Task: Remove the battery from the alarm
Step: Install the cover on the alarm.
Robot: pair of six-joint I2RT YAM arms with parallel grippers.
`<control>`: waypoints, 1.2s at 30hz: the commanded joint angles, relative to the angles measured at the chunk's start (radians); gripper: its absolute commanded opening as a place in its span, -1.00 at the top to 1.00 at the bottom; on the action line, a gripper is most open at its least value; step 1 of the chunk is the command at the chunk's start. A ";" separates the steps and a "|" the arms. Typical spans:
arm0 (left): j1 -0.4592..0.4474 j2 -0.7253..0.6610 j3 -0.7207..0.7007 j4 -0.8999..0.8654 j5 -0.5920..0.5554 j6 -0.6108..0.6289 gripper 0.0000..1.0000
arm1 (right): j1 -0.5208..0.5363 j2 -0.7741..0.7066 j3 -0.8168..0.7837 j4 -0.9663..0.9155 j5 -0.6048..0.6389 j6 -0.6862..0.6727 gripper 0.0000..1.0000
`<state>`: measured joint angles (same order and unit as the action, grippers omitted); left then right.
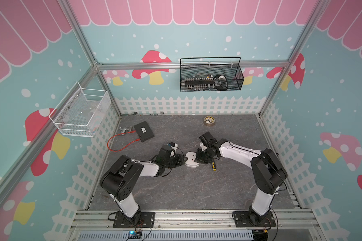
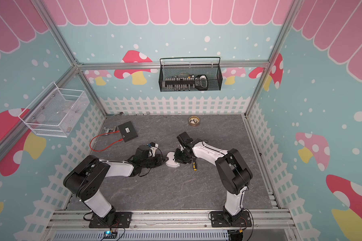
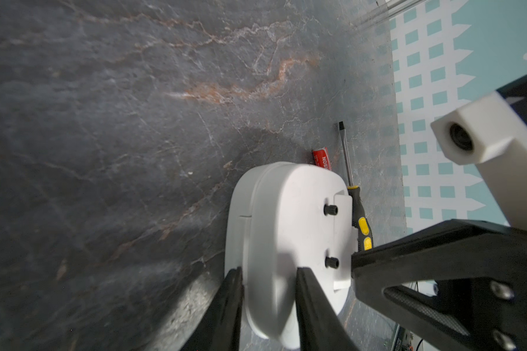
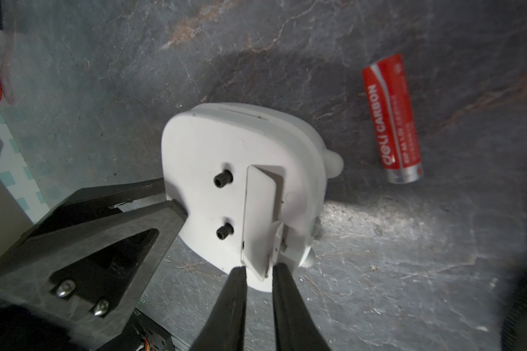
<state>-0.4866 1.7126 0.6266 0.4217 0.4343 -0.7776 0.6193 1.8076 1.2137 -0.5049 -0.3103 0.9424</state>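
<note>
Left claw (image 3: 268,273) squeezes the alarm (image 3: 286,218), right claw (image 4: 257,269) straddles its lifted lid (image 4: 260,212), pinching or not I cannot tell, and the battery (image 4: 391,118) already lies out on the worktop (image 4: 408,258), so little looks left.

Left gripper (image 3: 268,270) and right gripper (image 4: 259,269) flank the alarm (image 1: 191,159); screwdriver (image 1: 213,165) and battery (image 4: 391,118) crowd its right; near table (image 1: 186,192) lies open.

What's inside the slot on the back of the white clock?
A tilted white lid hides most of the slot in the alarm. The battery lies outside, on the table.
</note>
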 commanded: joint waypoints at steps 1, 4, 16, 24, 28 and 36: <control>-0.004 0.014 -0.029 -0.095 -0.027 0.025 0.36 | 0.006 -0.031 0.026 -0.046 0.040 -0.011 0.52; -0.004 0.012 -0.030 -0.095 -0.029 0.027 0.35 | 0.003 -0.040 0.053 -0.080 0.068 -0.021 0.48; 0.002 0.014 -0.027 -0.100 -0.025 0.029 0.36 | 0.003 0.016 0.175 -0.175 0.140 -0.085 1.00; 0.005 0.018 -0.024 -0.103 -0.023 0.032 0.36 | 0.003 0.050 0.166 -0.153 0.106 -0.094 1.00; 0.005 0.021 -0.023 -0.102 -0.023 0.032 0.36 | 0.003 0.072 0.155 -0.142 0.098 -0.099 1.00; 0.005 0.021 -0.025 -0.102 -0.023 0.033 0.36 | 0.005 0.125 0.120 -0.117 0.079 -0.103 1.00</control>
<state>-0.4854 1.7126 0.6266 0.4213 0.4347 -0.7742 0.6216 1.8942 1.3525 -0.6239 -0.2276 0.8558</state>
